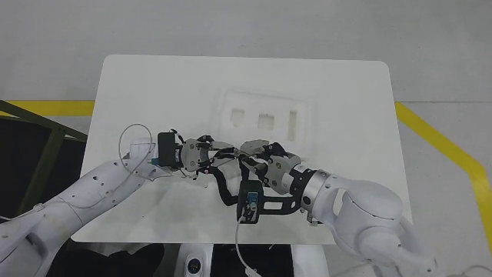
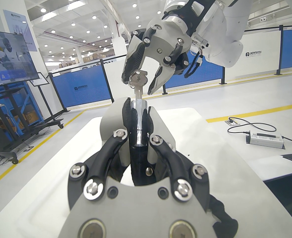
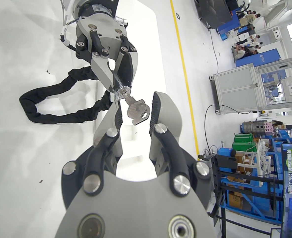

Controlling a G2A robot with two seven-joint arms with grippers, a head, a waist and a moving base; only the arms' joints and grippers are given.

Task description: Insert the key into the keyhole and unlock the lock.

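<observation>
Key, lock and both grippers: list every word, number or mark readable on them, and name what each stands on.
Nothing legible to quote.
Key: textured patch on the bow, no characters legible.
Lock, clamped in the left gripper: bare chrome, no print.
Label on the wrist behind the left gripper: too small to read.
Right gripper, open around the key: no print.
</observation>
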